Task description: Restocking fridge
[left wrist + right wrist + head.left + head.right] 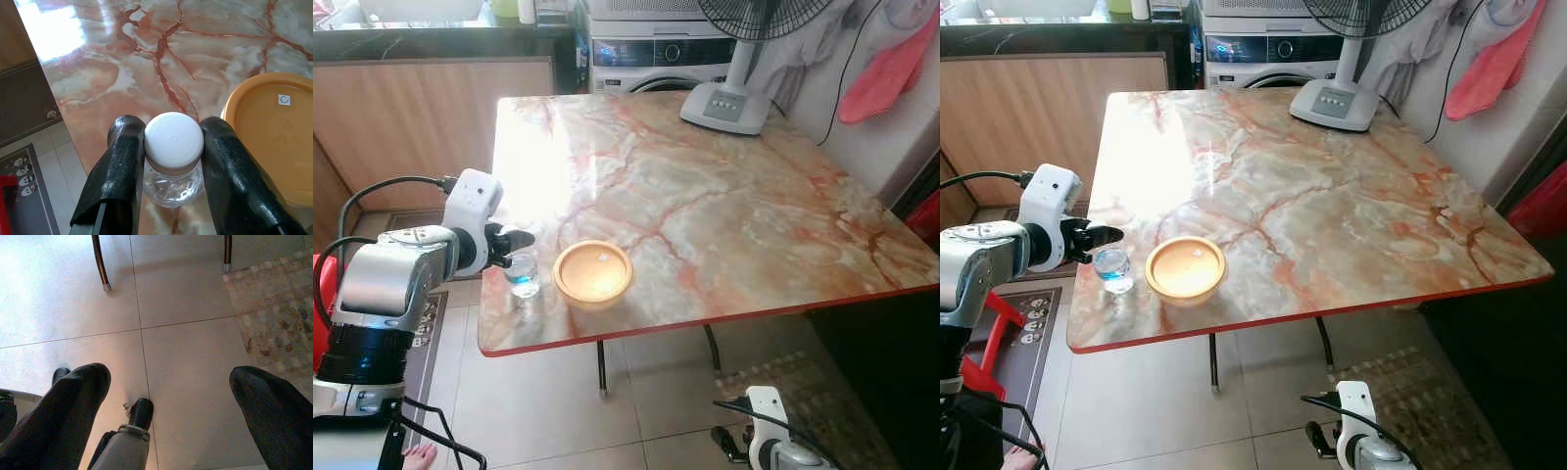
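Observation:
A small clear water bottle [523, 277] with a white cap [173, 138] stands upright near the front left corner of the marble table [705, 196]. My left gripper [517, 242] reaches in from the table's left side. Its two black fingers [122, 156] press against both sides of the cap, so it is shut on the bottle. Just to the bottle's right, a shallow orange bowl [593, 273] sits apart from the fingers. My right gripper [168, 374] hangs low beside the table with its fingers spread wide over the tiled floor.
A white fan base [726, 106] stands at the table's far right corner. Behind the table are a washing machine [656, 54] and a wooden cabinet [411, 117]. A patterned rug [783, 382] lies under the table's right side, and a red stool [999, 313] is by my left.

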